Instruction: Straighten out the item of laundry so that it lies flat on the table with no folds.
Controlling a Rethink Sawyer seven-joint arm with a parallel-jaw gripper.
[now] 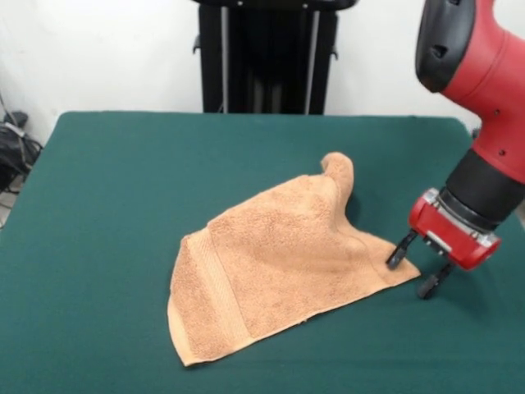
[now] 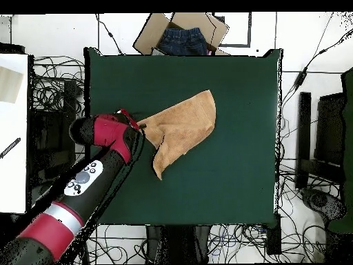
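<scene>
One towel (image 1: 271, 267) lies on the green table (image 1: 107, 180), folded over into a rough triangle rather than spread flat; it sits around the middle of the tabletop, a little toward the near edge in the front view; its broad end, with a woven band running across it, points toward the left side of the front view, while one narrow corner sticks up in a small rounded peak toward the far edge; a second pointed corner reaches out along the table toward the right edge of the front view. One red and black arm comes down from the upper right in that view; its gripper (image 1: 418, 268) hangs low over the table right at that pointed corner; the two dark fingers (image 1: 401, 249) are spread apart, one at the very tip of the cloth and the other just beyond it over bare felt; whether the nearer finger presses on the cloth or only hovers at it cannot be told. From above, the towel (image 2: 183, 128) shows as a tan wedge near the table's (image 2: 241, 172) centre, with the arm crossing the table edge at the picture's left and the gripper (image 2: 132, 122) meeting the cloth's corner there; the fingers themselves are mostly hidden under the red wrist in that view. Several folds and soft creases run across the towel's upper layer.
</scene>
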